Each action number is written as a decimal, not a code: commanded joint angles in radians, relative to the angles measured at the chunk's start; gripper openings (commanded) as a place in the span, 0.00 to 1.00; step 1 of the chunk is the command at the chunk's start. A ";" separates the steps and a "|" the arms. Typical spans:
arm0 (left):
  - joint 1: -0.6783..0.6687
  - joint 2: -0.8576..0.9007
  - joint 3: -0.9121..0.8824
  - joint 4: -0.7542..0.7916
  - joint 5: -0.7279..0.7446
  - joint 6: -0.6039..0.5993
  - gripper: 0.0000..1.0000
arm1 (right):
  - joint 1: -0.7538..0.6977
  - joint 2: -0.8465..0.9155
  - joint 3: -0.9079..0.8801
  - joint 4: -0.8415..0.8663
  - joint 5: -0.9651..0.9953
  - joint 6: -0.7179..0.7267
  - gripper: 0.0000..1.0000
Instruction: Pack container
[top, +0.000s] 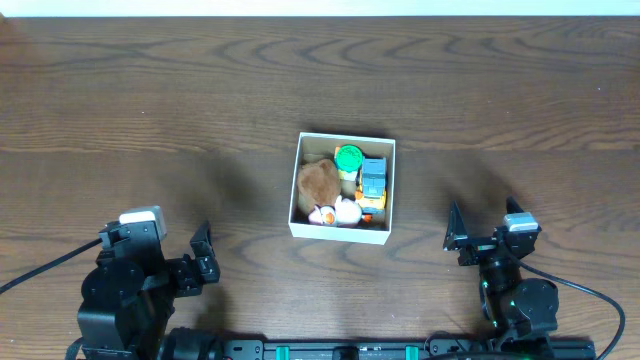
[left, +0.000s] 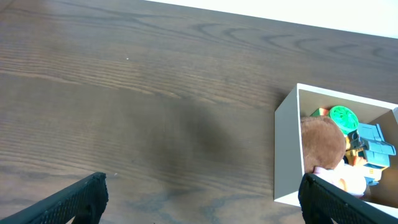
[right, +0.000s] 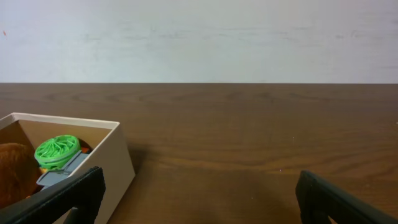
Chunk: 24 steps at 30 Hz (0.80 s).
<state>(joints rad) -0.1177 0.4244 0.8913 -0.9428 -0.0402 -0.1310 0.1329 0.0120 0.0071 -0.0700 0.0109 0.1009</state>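
The container (top: 340, 234) is a small square white-walled box in the middle of the table. Inside lie a brown plush toy (top: 318, 182), a green round toy (top: 349, 158), a blue-grey and orange toy (top: 372, 184) and a white and pink toy (top: 336, 212). The container also shows in the left wrist view (left: 287, 149) and the right wrist view (right: 106, 163). My left gripper (top: 205, 256) is open and empty at the front left, apart from the box. My right gripper (top: 480, 240) is open and empty at the front right.
The dark wooden table (top: 150, 110) spreads around the box. A pale wall (right: 199, 37) stands beyond the table's far edge. Both arm bases sit at the table's front edge.
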 joint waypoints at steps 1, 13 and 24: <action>0.003 -0.002 -0.002 -0.002 0.003 -0.005 0.98 | -0.022 -0.006 -0.002 -0.006 -0.008 -0.013 0.99; 0.003 -0.002 -0.002 -0.002 0.003 -0.005 0.98 | -0.062 -0.006 -0.002 -0.006 -0.008 -0.029 0.99; 0.003 -0.002 -0.002 -0.002 0.003 -0.005 0.98 | -0.063 -0.006 -0.002 -0.006 -0.013 -0.075 0.99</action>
<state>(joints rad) -0.1177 0.4244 0.8913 -0.9428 -0.0402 -0.1310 0.0795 0.0120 0.0071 -0.0700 0.0086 0.0700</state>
